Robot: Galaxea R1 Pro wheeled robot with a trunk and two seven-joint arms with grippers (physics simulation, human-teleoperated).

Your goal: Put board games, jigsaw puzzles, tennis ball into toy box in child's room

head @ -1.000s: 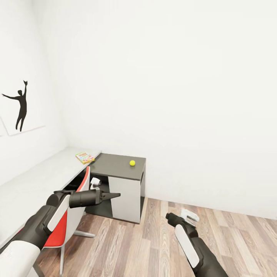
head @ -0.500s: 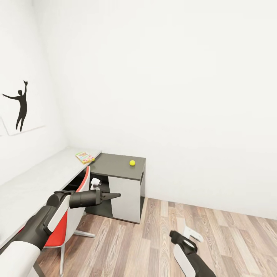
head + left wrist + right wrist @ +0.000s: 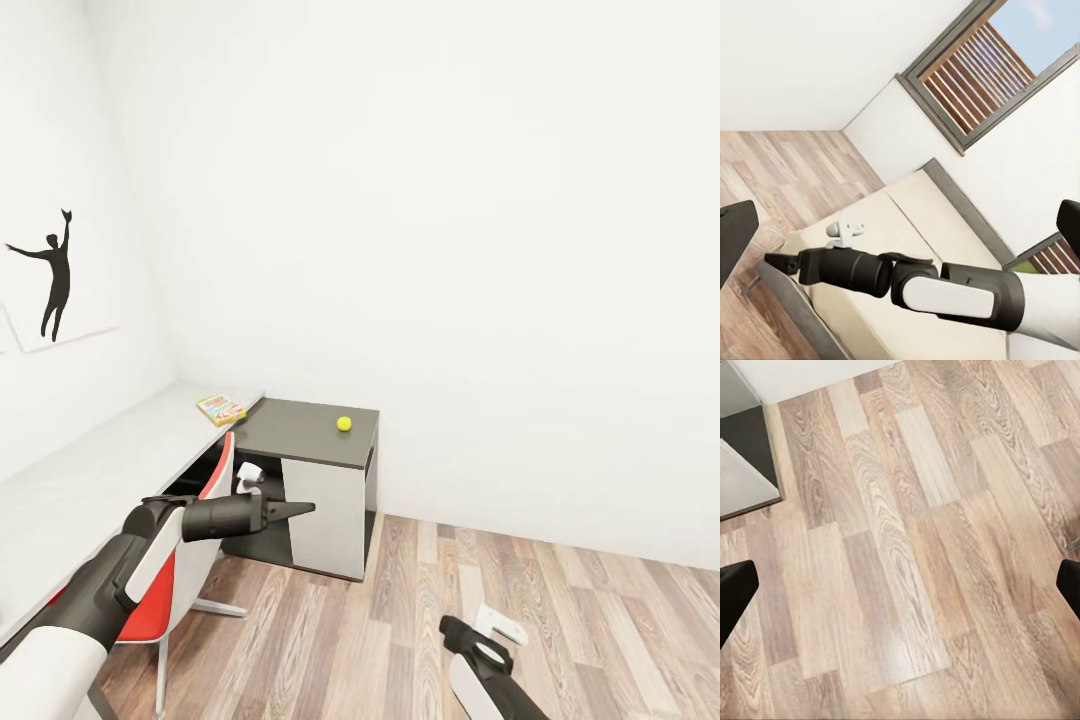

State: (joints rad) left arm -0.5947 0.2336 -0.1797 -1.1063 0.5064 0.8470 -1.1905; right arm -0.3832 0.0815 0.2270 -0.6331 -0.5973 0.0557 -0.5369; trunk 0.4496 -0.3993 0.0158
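Observation:
On the white top of the table point(image 3: 110, 470), at its far end, lies one board game point(image 3: 220, 409), an orange-green printed box. The tennis ball point(image 3: 344, 424) rests on the table's dark grey corner section. My left gripper point(image 3: 300, 509) hangs in front of that corner, below the tabletop; its fingertips point(image 3: 735, 236) stand far apart with nothing between them. My right gripper point(image 3: 900, 589) is open over bare wood floor, low at the right. The beige bed point(image 3: 922, 214) lies behind a robot arm point(image 3: 945, 292). The toy box and jigsaw puzzles are out of view.
A red chair point(image 3: 190, 570) stands tucked under the table beside my left arm. Wood floor point(image 3: 560, 620) stretches out to the right. White walls close the corner, with a silhouette picture point(image 3: 55, 270) on the left one. A slatted window point(image 3: 975, 67) is above the bed.
My right arm has dropped toward the bottom edge of the head view. The left arm, ball and board game have not moved.

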